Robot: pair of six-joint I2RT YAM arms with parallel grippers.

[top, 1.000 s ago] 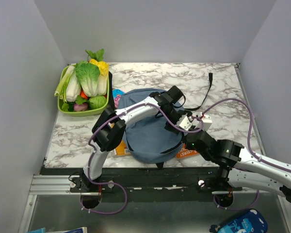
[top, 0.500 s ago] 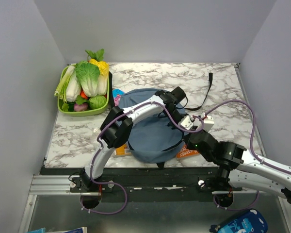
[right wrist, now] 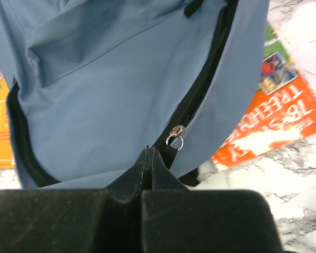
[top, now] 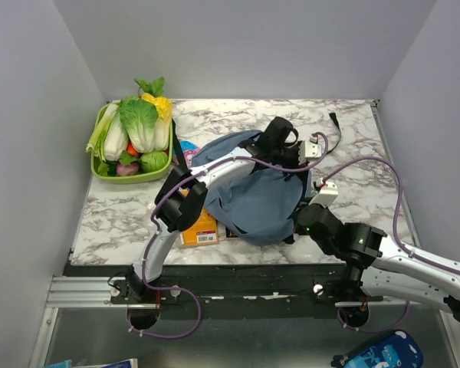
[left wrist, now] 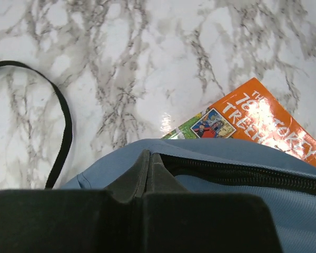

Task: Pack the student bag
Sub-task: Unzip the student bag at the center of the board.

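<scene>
The dusty-blue student bag [top: 257, 195] lies mid-table, its far rim raised. My left gripper [top: 297, 156] is shut on that rim; in the left wrist view its jaws [left wrist: 149, 158] pinch the blue fabric beside the open black zipper [left wrist: 242, 171]. My right gripper [top: 305, 221] is shut at the bag's near edge, its jaws [right wrist: 149, 153] closed on fabric next to the metal zipper pull [right wrist: 175, 136]. An orange book [top: 200, 227] sticks out from under the bag's left side. Another orange book [right wrist: 274, 118] lies under the right side.
A green basket of toy vegetables [top: 132, 138] stands at the back left. A small bright-blue and pink item [top: 185, 152] peeks out behind the bag. A black strap [top: 331, 134] trails toward the back right. Grey walls close three sides.
My left gripper closed on the bag's rim and pulled it up and toward the back right. The bag shifted right, baring the orange book on its left. The right gripper stayed shut.
</scene>
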